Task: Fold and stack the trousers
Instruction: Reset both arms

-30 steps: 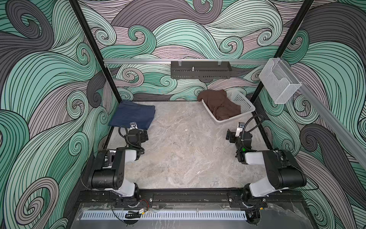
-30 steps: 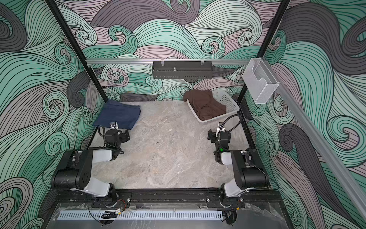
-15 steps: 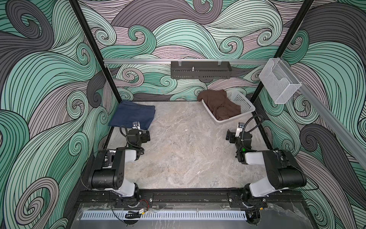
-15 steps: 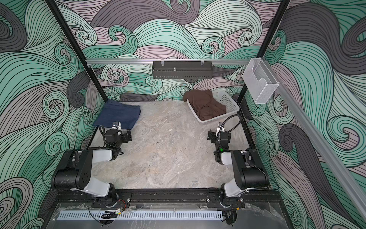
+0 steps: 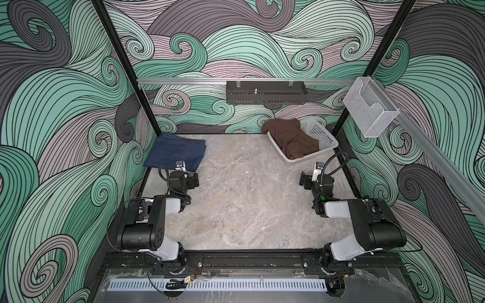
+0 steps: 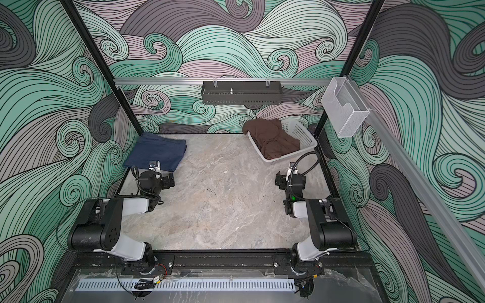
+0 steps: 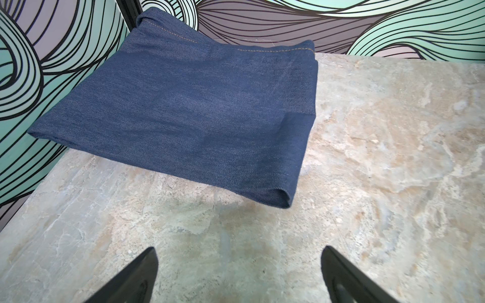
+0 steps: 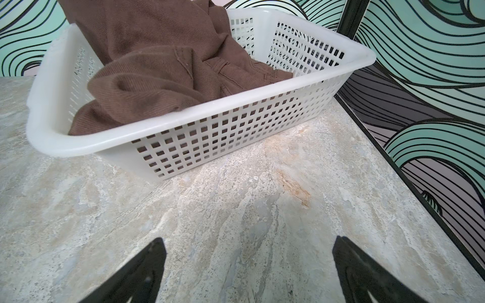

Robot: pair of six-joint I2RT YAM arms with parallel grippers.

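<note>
The trousers (image 5: pixel 176 153) (image 6: pixel 157 153) are dark navy jeans, folded into a flat rectangle at the table's back left corner, against the wall. In the left wrist view the trousers (image 7: pixel 189 110) show orange stitching along their far edge. My left gripper (image 5: pixel 184 177) (image 6: pixel 157 177) (image 7: pixel 239 265) sits low over bare table just in front of them, open and empty. My right gripper (image 5: pixel 315 177) (image 6: pixel 290 178) (image 8: pixel 248 257) is open and empty over the table, in front of the basket.
A white perforated basket (image 5: pixel 325 140) (image 6: pixel 305 136) (image 8: pixel 236 112) stands at the back right with a crumpled brown garment (image 5: pixel 292 140) (image 8: pixel 157 68) in it, one part hanging over the back rim. A black rack (image 5: pixel 265 92) and a clear bin (image 5: pixel 370 112) hang on the walls.
My left gripper has shifted slightly to the right in front of the folded jeans. The right arm has not moved.
</note>
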